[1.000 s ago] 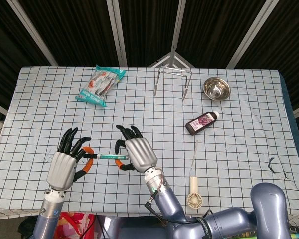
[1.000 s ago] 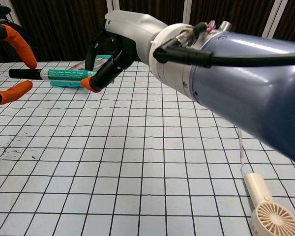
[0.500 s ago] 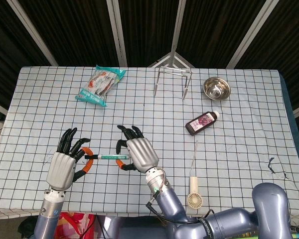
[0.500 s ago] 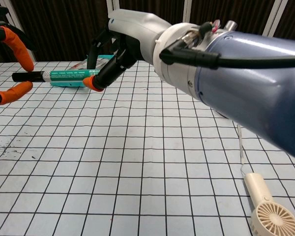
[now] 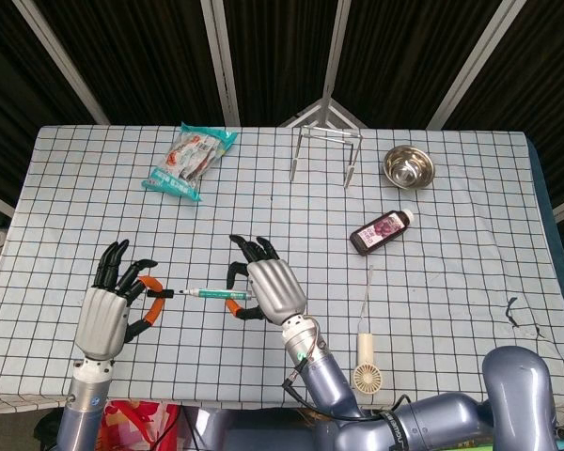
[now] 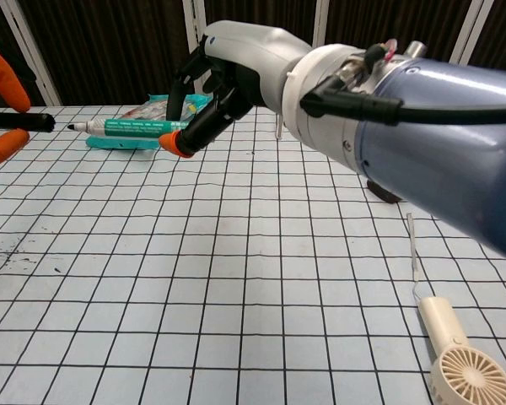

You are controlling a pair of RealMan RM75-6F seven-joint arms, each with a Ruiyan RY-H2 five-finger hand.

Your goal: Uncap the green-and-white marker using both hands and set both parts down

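Note:
The green-and-white marker body [image 5: 208,293] [image 6: 131,126] is held in the air by my right hand [image 5: 266,289] [image 6: 228,80], pinched between an orange-tipped thumb and a black finger, its tip bared and pointing left. The black cap [image 5: 164,294] [image 6: 21,121] is off the marker, a small gap away from the tip. My left hand [image 5: 108,308] pinches the cap between its orange fingertips [image 6: 2,145]. Both hands hover above the front left of the checked table [image 5: 451,216].
A snack packet [image 5: 190,160] lies at the back left. A metal rack [image 5: 324,150] and a steel bowl [image 5: 409,167] stand at the back right, and a dark bottle lies on its side at the right. A small white hand fan [image 5: 366,371] [image 6: 464,363] lies near the front edge.
The cap has come off the marker. My left hand has drawn it to the left, my right hand has moved slightly right with the body, and a gap now shows between them.

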